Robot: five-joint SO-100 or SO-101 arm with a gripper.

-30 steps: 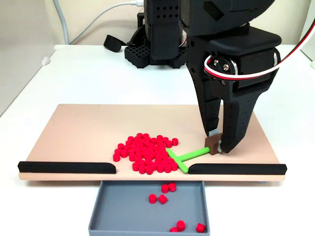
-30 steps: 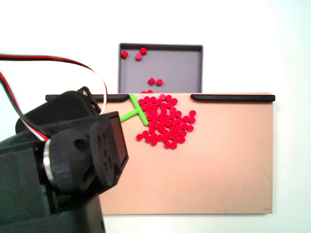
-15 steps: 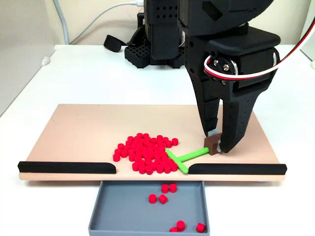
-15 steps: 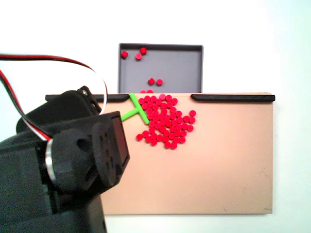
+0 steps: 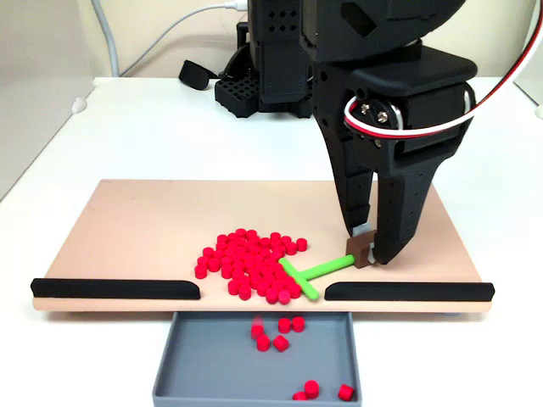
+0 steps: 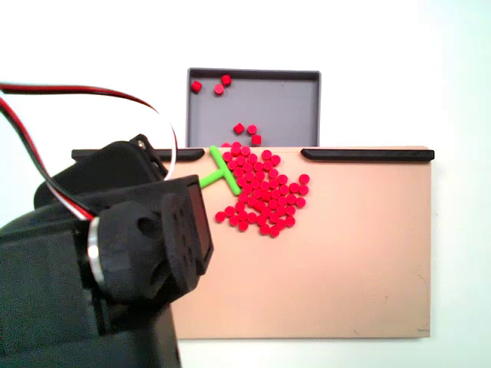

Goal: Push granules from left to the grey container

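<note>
A pile of red granules (image 5: 250, 263) lies on the beige board (image 5: 136, 229) near its front gap; in the other fixed view the granules (image 6: 261, 192) sit just below the grey container (image 6: 284, 103). Several granules (image 5: 284, 332) lie inside the grey container (image 5: 212, 369). My gripper (image 5: 366, 252) is shut on the brown end block of a green T-shaped pusher (image 5: 310, 273), whose crossbar touches the pile's right side. The green pusher (image 6: 219, 170) also shows in the view from above, where the arm hides the gripper's fingers.
Two black strips (image 5: 114, 288) (image 5: 407, 291) edge the board's front with a gap between them above the container. The arm's black base (image 5: 263, 76) and a white cable (image 5: 170, 34) stand behind the board. The arm's body (image 6: 100, 261) fills the lower left.
The gripper and pusher have shifted left and toward the gap. The pile was nudged that way and a granule has dropped over the edge into the container.
</note>
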